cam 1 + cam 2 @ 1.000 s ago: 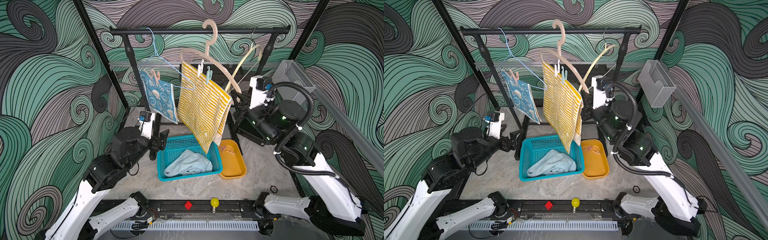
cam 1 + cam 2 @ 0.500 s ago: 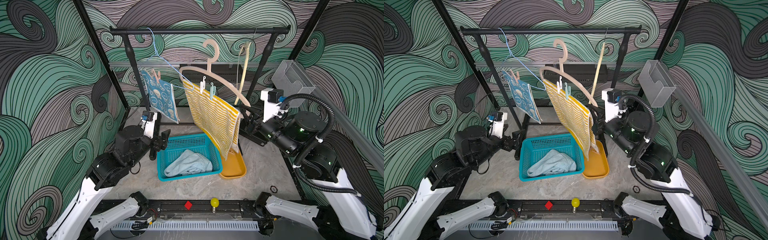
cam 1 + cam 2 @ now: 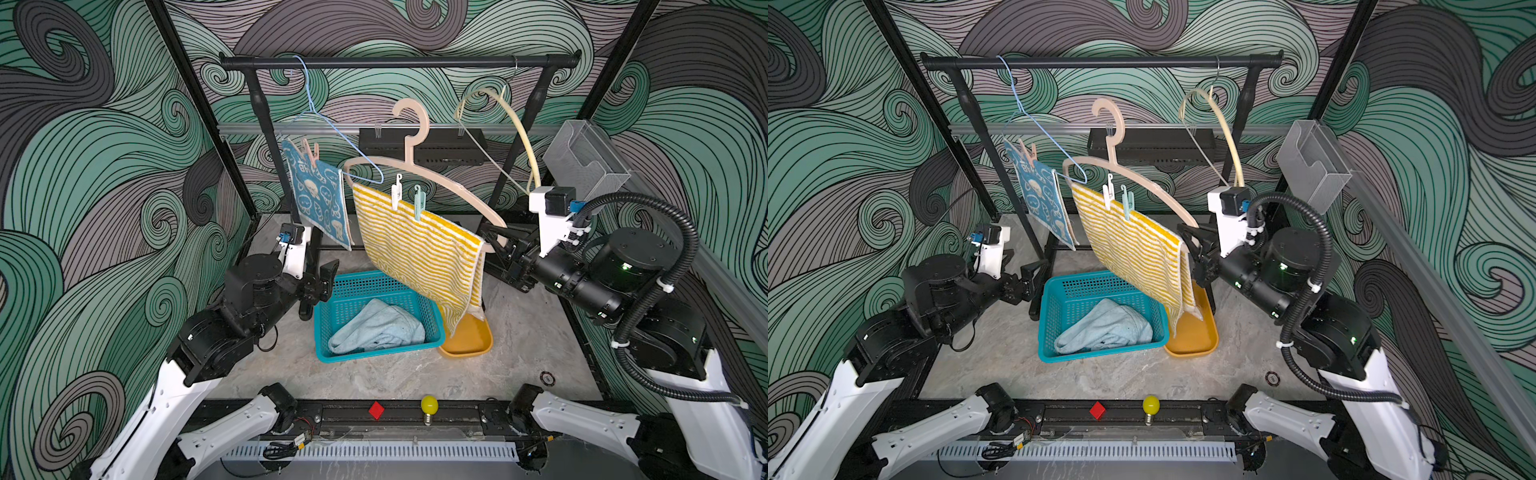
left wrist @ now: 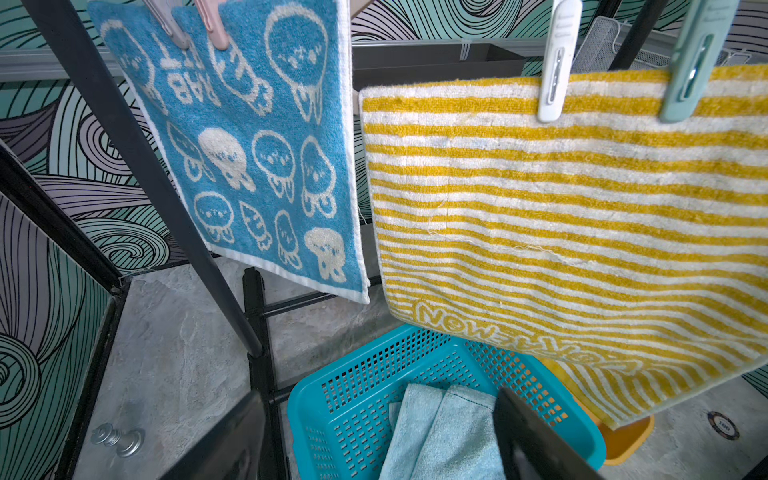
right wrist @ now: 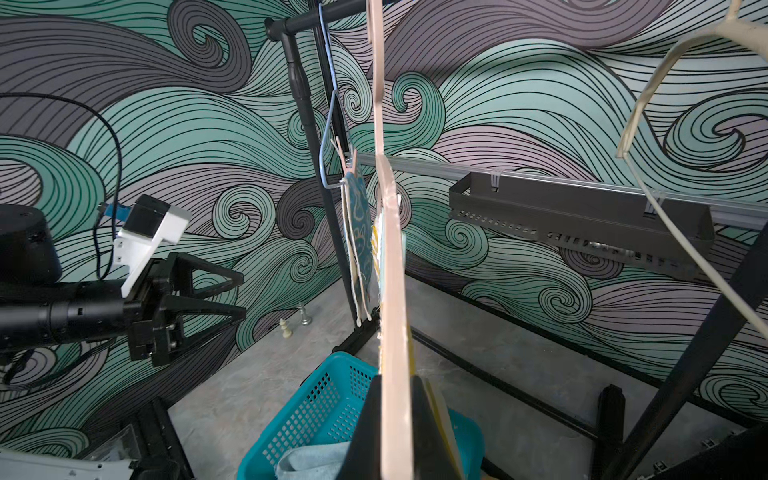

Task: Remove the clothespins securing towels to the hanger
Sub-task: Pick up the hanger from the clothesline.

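Clamping the hanger's [image 3: 449,189] low end in a top view, my right gripper [image 3: 495,244] is probably steadying the striped towel [image 3: 419,249]. The left wrist view is showing my left gripper [image 4: 374,436] gaping wide beneath two clothespins [image 4: 555,62]. The right wrist view is showing my fingers [image 5: 365,430] pinching the hanger.

Above the left gripper [image 4: 376,397], the bunny towel [image 4: 257,166] bore upside-down letters "RAB". The striped towel [image 4: 561,232] showed "NOW-". The floor chip [image 4: 723,425] beside it read "100".

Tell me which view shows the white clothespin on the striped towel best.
The left wrist view: the white clothespin is close up, clamped over the top edge of the striped towel, beside the teal clothespin. Both top views show it small. In the right wrist view I cannot make it out.
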